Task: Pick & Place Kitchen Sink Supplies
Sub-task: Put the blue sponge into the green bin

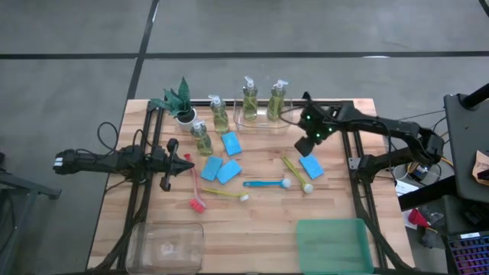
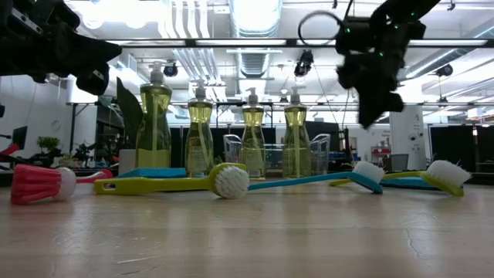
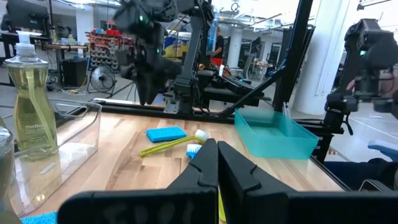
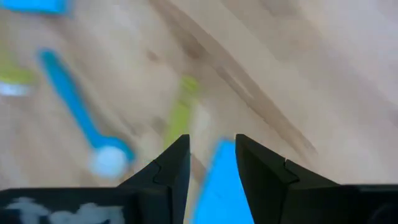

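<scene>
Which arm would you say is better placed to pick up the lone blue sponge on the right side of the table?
The right. Its end effector hangs near that blue sponge, fingers apart, with the sponge showing between them in its wrist view. The left end effector is shut, farther off, beyond the brushes.

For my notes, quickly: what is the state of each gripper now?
Left gripper: shut, holding nothing.
Right gripper: open, empty, above a blue sponge.
</scene>
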